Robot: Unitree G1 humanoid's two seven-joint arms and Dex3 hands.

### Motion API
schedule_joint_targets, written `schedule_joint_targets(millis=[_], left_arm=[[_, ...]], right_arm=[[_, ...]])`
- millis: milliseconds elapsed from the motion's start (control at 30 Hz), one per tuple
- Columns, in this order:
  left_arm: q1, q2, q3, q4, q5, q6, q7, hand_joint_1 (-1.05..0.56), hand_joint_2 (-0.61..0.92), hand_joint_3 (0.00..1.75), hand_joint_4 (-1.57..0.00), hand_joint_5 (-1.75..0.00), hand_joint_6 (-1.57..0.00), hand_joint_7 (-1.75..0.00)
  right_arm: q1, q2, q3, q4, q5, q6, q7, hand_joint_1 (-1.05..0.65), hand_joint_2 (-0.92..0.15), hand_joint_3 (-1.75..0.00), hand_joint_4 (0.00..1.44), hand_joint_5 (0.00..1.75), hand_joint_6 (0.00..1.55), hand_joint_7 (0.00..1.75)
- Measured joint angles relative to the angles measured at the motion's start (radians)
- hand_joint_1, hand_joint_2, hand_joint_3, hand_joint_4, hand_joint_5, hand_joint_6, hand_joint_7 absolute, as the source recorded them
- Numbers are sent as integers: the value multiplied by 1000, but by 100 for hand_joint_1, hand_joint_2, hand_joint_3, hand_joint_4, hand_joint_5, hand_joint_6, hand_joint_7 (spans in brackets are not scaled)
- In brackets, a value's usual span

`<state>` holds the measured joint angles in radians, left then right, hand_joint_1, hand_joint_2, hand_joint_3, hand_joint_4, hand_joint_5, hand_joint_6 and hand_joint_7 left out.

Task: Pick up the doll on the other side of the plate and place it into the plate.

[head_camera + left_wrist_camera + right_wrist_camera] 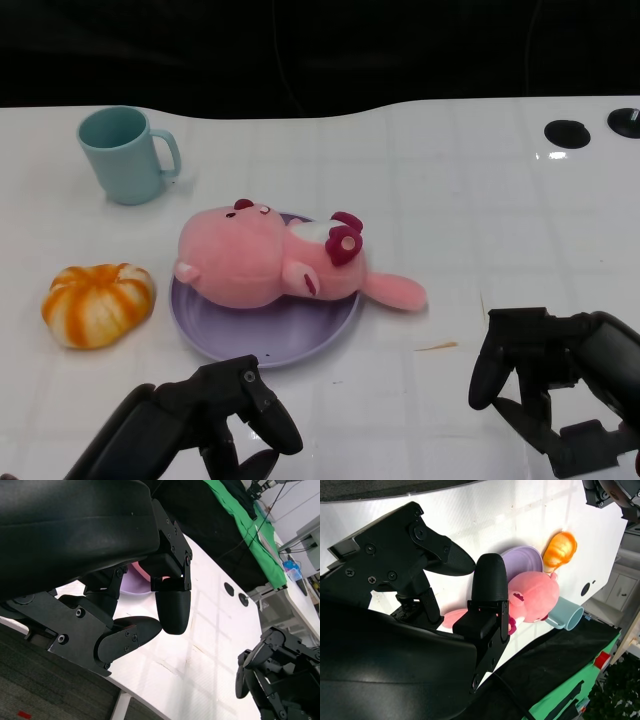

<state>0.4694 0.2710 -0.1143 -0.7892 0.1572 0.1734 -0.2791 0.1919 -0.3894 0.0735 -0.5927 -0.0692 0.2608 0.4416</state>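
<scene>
Here, in the head view, the pink doll (270, 262) lies on its side across the lilac plate (262, 340), its body covering most of the dish so that only the near rim and a sliver of the far rim show; 1 pink limb reaches past the plate's right edge onto the white table (480, 200). A teal mug (125, 153) stands upright behind and to the left, apart from the plate, and an orange-and-white striped bun-shaped toy (98, 303) sits just beside the plate's left edge. The left hand (215, 420) enters at the lower left, cut off by the frame edge, fingers curled downward and nearly closed, nothing in them. The right hand (560, 385) sits at the lower right, likewise partly cropped, fingers bent and closed, empty. 2 dark round holes (567, 133) mark the table's far right.

In the left wrist view, the hand's own black shell fills most of the picture; only a small patch of plate (135, 586) and a pink trace of doll show behind the fingers (172, 610), which hold nothing. The right hand (280, 672) appears at the edge, cropped.

In the right wrist view, the fingers (489, 582) are closed and empty, hiding part of the doll (532, 597) on the plate (522, 560); the bun-shaped toy (559, 550) and mug (565, 616) lie beyond.
</scene>
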Motion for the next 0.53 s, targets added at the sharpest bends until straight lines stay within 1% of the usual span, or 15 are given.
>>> schedule_joint_targets(millis=[133,233,333,433,533], left_arm=[[-1,0,0,0,-4,0,0,-21,70,85,-67,-171,-61,-133],[-1,-1,-1,0,-4,1,0,-22,70,84,-66,-170,-61,-133],[-1,-2,-4,-1,-4,6,0,-22,70,85,-67,-170,-62,-134],[0,-3,-4,-2,-4,6,0,-21,68,89,-67,-172,-62,-135],[0,-4,-4,-2,-5,3,0,-21,66,93,-68,-174,-62,-137]], right_arm=[[-4,-6,0,2,1,-3,7,-13,-51,-111,80,175,76,141],[-6,-12,0,2,1,-3,9,-11,-51,-110,81,175,76,140],[-6,-15,-1,2,1,-3,10,-10,-51,-109,79,174,75,139],[-7,-21,-2,2,-1,-3,10,-9,-52,-106,78,170,75,135],[-8,-24,-2,2,-5,-14,10,-8,-52,-106,80,174,75,133]])
